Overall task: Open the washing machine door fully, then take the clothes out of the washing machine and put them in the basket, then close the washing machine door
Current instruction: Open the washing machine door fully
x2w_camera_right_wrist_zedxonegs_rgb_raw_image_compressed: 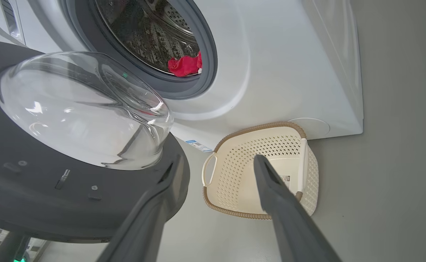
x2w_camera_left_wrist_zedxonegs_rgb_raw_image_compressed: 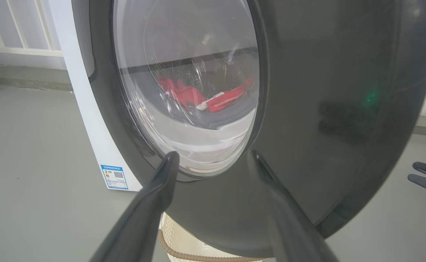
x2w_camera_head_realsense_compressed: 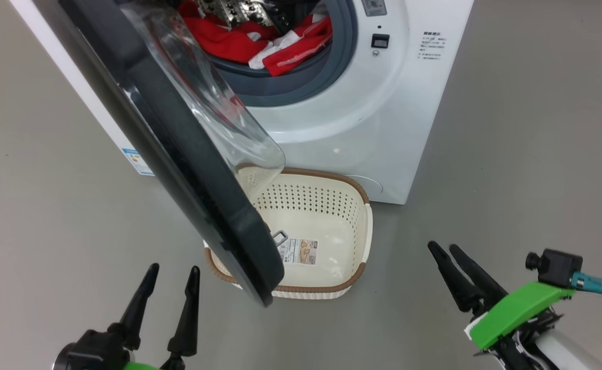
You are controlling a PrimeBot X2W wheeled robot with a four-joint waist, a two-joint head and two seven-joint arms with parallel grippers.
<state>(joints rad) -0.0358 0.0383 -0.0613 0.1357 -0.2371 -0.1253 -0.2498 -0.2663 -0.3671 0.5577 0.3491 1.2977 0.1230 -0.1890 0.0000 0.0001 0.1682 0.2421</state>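
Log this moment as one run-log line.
washing machine door: swung open | clothes: in drum | basket: no clothes seen inside | left end effector: open, empty | right end effector: open, empty

Inventory of markings:

1. Printed block [x2w_camera_head_realsense_compressed: 433, 45] of small dark lines, on the white front of the washing machine [x2w_camera_head_realsense_compressed: 362, 128], to the right of the drum opening. The characters are too small to read.
2. Blue-edged sticker [x2w_camera_left_wrist_zedxonegs_rgb_raw_image_compressed: 114, 177], low on the machine's white front, at the left corner. It carries a square code pattern and small coloured marks; the wording is illegible.
3. Paper label [x2w_camera_head_realsense_compressed: 297, 251], inside the basket [x2w_camera_head_realsense_compressed: 369, 226]. It has a brownish picture and fine print, not legible.

No word, brand or number can be read on any item.
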